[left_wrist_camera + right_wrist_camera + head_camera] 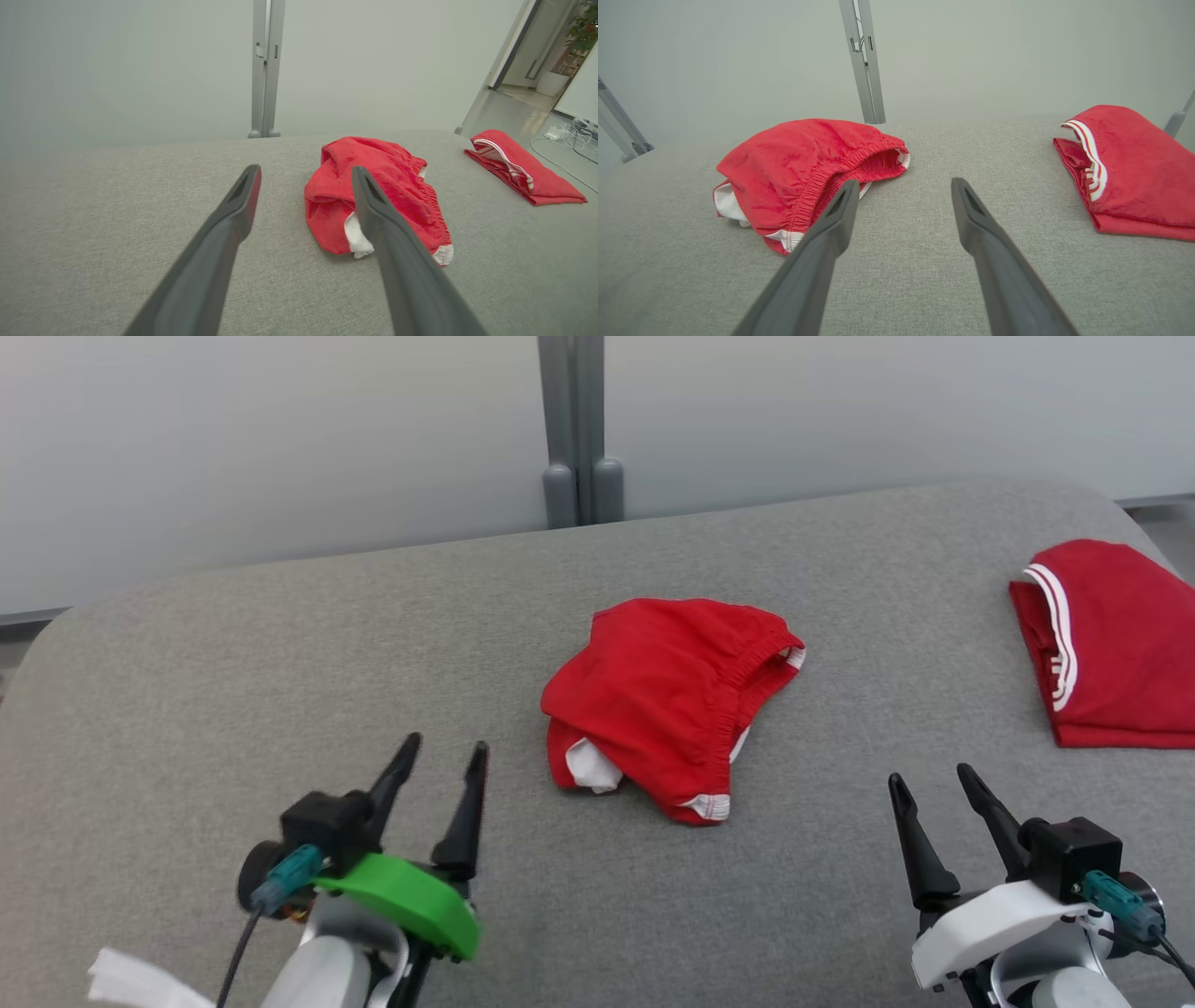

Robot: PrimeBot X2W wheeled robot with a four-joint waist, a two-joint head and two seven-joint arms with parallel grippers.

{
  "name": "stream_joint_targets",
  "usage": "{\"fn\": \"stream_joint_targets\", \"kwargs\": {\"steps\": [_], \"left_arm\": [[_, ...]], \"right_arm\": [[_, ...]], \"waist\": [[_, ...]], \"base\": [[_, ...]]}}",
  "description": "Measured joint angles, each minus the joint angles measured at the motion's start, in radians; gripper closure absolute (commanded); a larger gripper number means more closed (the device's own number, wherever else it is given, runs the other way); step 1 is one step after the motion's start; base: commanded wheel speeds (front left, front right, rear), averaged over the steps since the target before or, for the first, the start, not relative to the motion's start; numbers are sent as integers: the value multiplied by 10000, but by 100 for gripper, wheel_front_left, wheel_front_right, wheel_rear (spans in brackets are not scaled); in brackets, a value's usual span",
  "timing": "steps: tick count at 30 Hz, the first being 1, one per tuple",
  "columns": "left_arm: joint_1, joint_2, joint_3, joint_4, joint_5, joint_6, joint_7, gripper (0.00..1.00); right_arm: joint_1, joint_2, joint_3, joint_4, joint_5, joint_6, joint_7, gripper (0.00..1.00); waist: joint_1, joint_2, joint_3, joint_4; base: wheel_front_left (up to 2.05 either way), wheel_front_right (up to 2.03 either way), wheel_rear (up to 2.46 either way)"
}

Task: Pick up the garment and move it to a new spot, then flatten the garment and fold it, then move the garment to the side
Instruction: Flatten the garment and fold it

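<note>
The left gripper point(446, 744) is hovering with fingers spread and empty, seemingly poised for a first grab. The crumpled red garment point(667, 700) is lying ahead to its right, long axis running diagonally, waistband opening facing the right gripper point(930, 775), which is likewise hanging spread and empty, a folded red garment point(1111, 644) sitting ahead to its right

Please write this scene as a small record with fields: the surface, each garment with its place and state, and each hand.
surface: grey, padded, fabric-covered
crumpled garment: red with white trim, bunched up near the middle, not flattened
folded garment: red with white stripes, lying flat at the robot's far right, apart from the crumpled one
left hand: open, empty, on the near side, left of the crumpled garment
right hand: open, empty, on the near side, between the two garments
task state: nothing gripped yet
</note>
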Motion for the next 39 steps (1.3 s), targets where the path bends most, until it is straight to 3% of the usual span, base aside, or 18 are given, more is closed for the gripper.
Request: {"fn": "stream_joint_targets", "kwargs": {"steps": [6,9,20,28,29,30,31,39], "left_arm": [[-1272,-100,-2219,510,-876,-10,1026,0],[-1671,-171,-2723,999,-1145,-10,1331,0],[-2923,-228,-3707,3369,-619,54,2023,0],[-3472,-265,-3956,4686,-441,303,2918,0],[-3543,-284,-3998,4794,-439,303,2995,7],[-3613,-301,-4031,4863,-433,303,2999,76],[-3673,-313,-4077,4913,-397,299,2999,100],[-4701,-581,-4276,4395,-546,86,2038,100]], "right_arm": [[-240,82,169,8,65,0,-27,0],[-385,88,165,81,104,0,-127,0],[-581,215,128,382,186,0,-495,0],[-677,359,134,539,209,0,-640,0],[-705,374,150,558,213,0,-642,0],[-737,385,163,573,222,0,-650,0],[-767,393,173,587,224,0,-654,0],[-802,403,128,675,224,0,-729,0]], "waist": [[0,0,251,-833],[0,0,399,-1324],[0,0,1060,-2953],[0,0,1506,-3373],[0,0,1534,-3382],[0,0,1547,-3378],[0,0,1548,-3366],[0,0,1489,-3131]], "base": [[0,0,0],[0,0,0],[0,0,0],[0,0,0],[0,0,0],[0,0,0],[0,0,0],[0,0,0]]}}
